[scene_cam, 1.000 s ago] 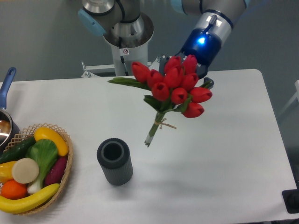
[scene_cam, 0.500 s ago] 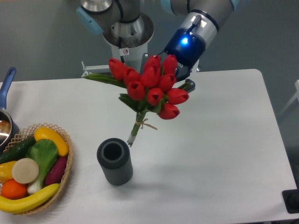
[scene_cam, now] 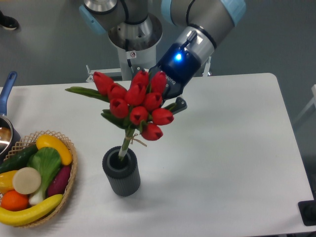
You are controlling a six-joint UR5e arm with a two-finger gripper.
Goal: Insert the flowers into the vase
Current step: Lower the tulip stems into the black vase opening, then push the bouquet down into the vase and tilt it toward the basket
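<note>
Gripper (scene_cam: 170,101) is mostly hidden behind the flowers (scene_cam: 136,103); jaws cannot be made out directly, but the bunch is carried in the air at the head, so a closed grip on it is judged. The bunch is tilted, buds up beside the gripper, stems slanted down and to the left below it. The stem tips are seen at the mouth of the vase (scene_cam: 121,172), which stands below and left of the gripper; whether they are inside or just above the rim cannot be told.

Step in hand is judged as insertion start. Next move calls for lowering along the stem line, bunch uprighted, release only once stems are seated. Tipping of the vase is a risk.

Further left of the gripper, a wicker basket (scene_cam: 69,185) is filled with fruit and vegetables. A pot (scene_cam: 6,129) is cut off at the far left edge.
</note>
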